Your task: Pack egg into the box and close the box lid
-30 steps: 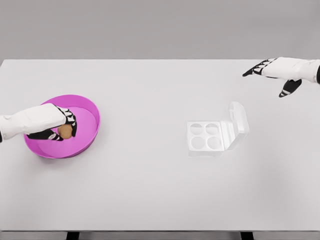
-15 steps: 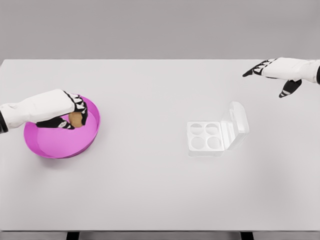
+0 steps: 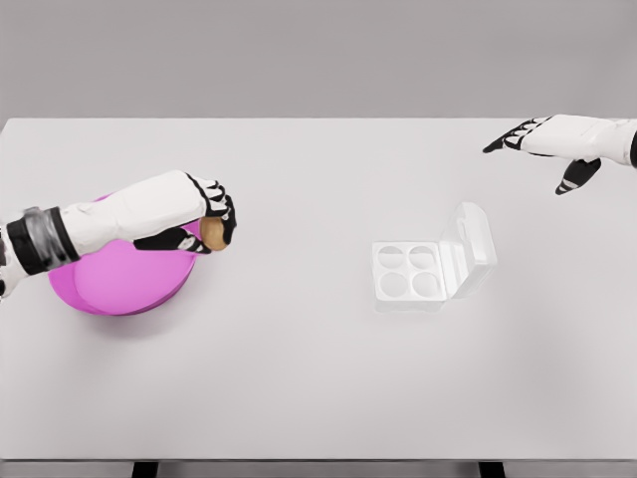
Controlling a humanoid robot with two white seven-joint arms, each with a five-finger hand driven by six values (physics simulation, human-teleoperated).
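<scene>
Grey wall runs behind a wide white bench [image 3: 299, 378], matte and smooth, whose near edge shows at the bottom of your head view.

Look at your left hand [image 3: 204, 221]: its fingers are curled tight around the egg [image 3: 212, 233], a small tan-brown oval with a dull shell, only partly showing between the black-and-white finger segments. You hold it in the air just past the right rim of the magenta bowl [image 3: 109, 289], a round, shallow, glossy dish standing at the left of the bench.

Well to the right stands the box [image 3: 408, 274], a translucent white plastic carton with four round cups in two rows, all unfilled. Its lid [image 3: 476, 239] stands hinged up along the right side, tilted away from the cups.

Your right hand [image 3: 545, 147] hovers over the far right corner, fingers spread and holding nothing.

Between the bowl and the box you have a broad stretch of bare bench, and more of it lies nearer to you.
</scene>
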